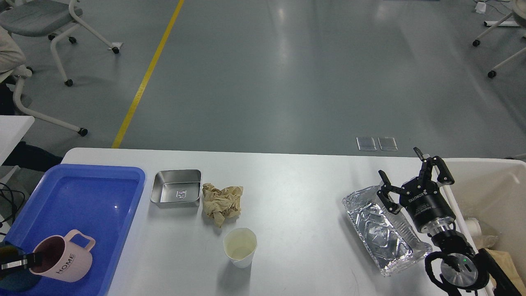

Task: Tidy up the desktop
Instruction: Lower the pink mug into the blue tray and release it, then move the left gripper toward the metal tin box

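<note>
The white desktop (296,213) carries a small steel tray (176,188), a crumpled brown paper (222,203), a white paper cup (240,246) and a crinkled foil tray (382,230). A pink mug marked HOME (61,259) sits low in the blue tray (90,193) at the left. My left gripper (22,262) is at the bottom left edge, shut on the mug's rim, with one finger inside it. My right gripper (399,162) is open and empty above the far end of the foil tray.
A cream-white bin (493,185) stands at the right edge of the table with a bottle and brown paper inside. Office chairs stand on the grey floor at the far left and far right. A yellow line runs across the floor.
</note>
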Motion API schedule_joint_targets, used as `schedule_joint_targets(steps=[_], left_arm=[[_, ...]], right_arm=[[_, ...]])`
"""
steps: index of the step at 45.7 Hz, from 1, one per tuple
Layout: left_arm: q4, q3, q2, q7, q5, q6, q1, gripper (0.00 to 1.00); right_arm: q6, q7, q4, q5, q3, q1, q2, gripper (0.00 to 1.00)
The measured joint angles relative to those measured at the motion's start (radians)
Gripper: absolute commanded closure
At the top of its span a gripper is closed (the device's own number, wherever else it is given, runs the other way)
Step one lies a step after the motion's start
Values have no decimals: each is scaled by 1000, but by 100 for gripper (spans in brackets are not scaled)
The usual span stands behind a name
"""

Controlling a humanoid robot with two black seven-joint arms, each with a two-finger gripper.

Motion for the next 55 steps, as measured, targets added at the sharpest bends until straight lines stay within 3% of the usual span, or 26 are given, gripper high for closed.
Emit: schedule_joint_targets(steps=[17,19,24,26,42,55], left_arm=[[4,0,-44,21,-1,1,2,92],[4,0,-49,21,-1,1,3,84],[5,0,-53,22,0,1,2,31],[5,0,-53,21,0,1,-1,22],[-25,-6,-35,8,-13,-10,-11,10],[-285,-55,213,-17,-17,-17,-61,9]], right_arm=[[0,0,0,0,0,-1,2,0],[0,0,1,0,0,-1,2,0],[0,0,1,0,1,-3,2,0],[0,0,1,1,1,-3,2,0],[0,0,2,1,2,-3,3,0],[-1,-1,4,0,-1,5,2,0]])
